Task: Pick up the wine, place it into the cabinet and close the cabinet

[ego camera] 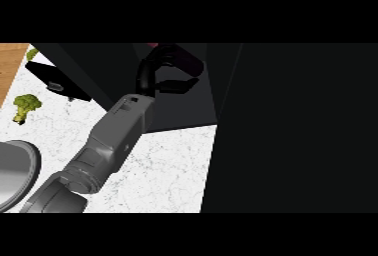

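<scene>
Much of the scene was swallowed by black. A broad black panel [295,130] filled everything to the right of the left hand [156,75], flat and featureless, and whatever lay behind it could not be seen (the right hand showed nowhere). The cabinet [184,110] around and below the hand was just as dark, so its inner walls and shelf were hard to tell apart.

The hand, black and glossy, was curled round the wine [190,62]. Fingers arched over the top of it and the thumb jutted out beneath. Only a dark maroon, rounded stretch of the wine showed just to the right of the fingers, up inside the cabinet's opening. Its ends were hidden, and whether it rested on anything could not be made out.

The grey forearm [111,140], smooth and boxy, ran down and to the left from the hand across the counter [170,170], which was white stone with fine grey speckles. Well left of the hand lay a small piece of broccoli [26,106], knobbly and green. A flat black slab [55,80] lay above the broccoli, tilted. Far below and to the left, a round metal bowl [15,170] was cut off by the edge, with nothing visible in it.
</scene>
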Controlling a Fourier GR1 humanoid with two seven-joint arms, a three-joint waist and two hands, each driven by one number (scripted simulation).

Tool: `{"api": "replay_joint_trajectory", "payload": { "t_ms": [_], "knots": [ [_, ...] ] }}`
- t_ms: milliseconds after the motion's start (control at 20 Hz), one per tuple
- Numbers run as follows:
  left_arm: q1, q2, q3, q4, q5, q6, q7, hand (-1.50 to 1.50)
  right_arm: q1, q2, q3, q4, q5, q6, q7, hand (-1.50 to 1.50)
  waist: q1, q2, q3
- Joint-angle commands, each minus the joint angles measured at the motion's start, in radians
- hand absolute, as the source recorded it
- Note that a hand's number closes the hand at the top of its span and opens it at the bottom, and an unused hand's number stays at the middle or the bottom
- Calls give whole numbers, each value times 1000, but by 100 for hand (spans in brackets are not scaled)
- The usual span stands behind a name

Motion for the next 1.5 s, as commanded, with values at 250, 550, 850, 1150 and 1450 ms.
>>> {"api": "replay_joint_trajectory", "payload": {
  "t_ms": [250,550,850,1150,1450],
  "knots": [
    [-23,34,-8,66,-31,69,-22,-150,46,-23,24,-119,-36,26,21,-150,-7,3,-1],
    [-63,42,20,37,-8,-14,-29,-150,55,-19,33,-126,-38,29,7,-150,-7,0,-2],
    [-67,49,86,-7,53,-150,-81,150,80,-20,25,-124,-33,25,-17,-150,-2,-4,-2],
    [-94,-3,113,-29,76,-240,-99,150,108,-62,-27,-181,-73,36,0,-150,20,-13,0],
    [-85,-36,112,-27,67,-306,-98,-150,123,-64,-53,-197,-59,17,26,-150,60,-24,0]
  ]
}}
